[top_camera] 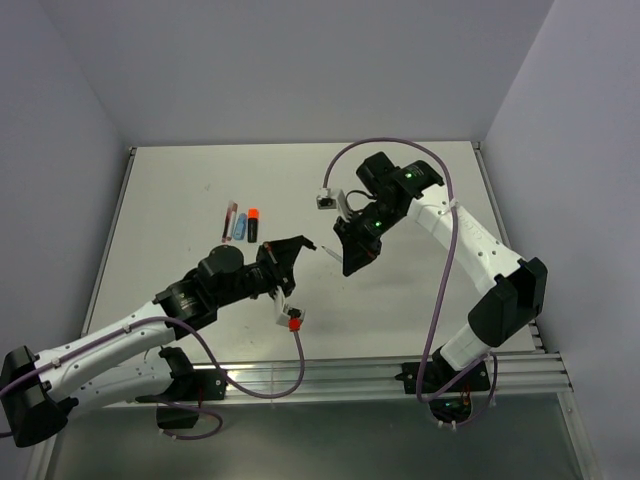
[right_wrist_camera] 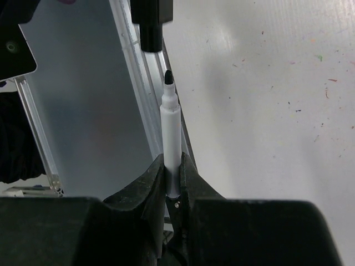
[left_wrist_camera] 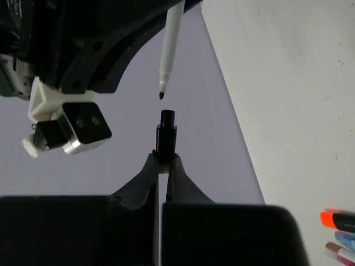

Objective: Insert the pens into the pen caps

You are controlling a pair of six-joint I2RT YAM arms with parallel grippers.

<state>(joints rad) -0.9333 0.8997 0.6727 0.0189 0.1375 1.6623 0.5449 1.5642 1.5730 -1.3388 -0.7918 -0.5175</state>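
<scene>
My left gripper (left_wrist_camera: 164,158) is shut on a short black pen cap (left_wrist_camera: 166,132), whose open end points away from the camera. Just beyond it hangs a slim white pen (left_wrist_camera: 171,44), its dark tip aimed at the cap with a small gap between them. In the right wrist view, my right gripper (right_wrist_camera: 173,160) is shut on that white pen (right_wrist_camera: 171,124), and the black cap (right_wrist_camera: 151,25) sits just past its tip, slightly to the left. From above, the left gripper (top_camera: 308,244) and the right gripper (top_camera: 342,254) meet over the table's middle.
A red pen (top_camera: 229,221), a light-blue marker (top_camera: 240,223) and a black marker with an orange end (top_camera: 253,222) lie together on the white table (top_camera: 180,190), left of the grippers. An aluminium rail (top_camera: 380,372) runs along the near edge. Grey walls enclose the table.
</scene>
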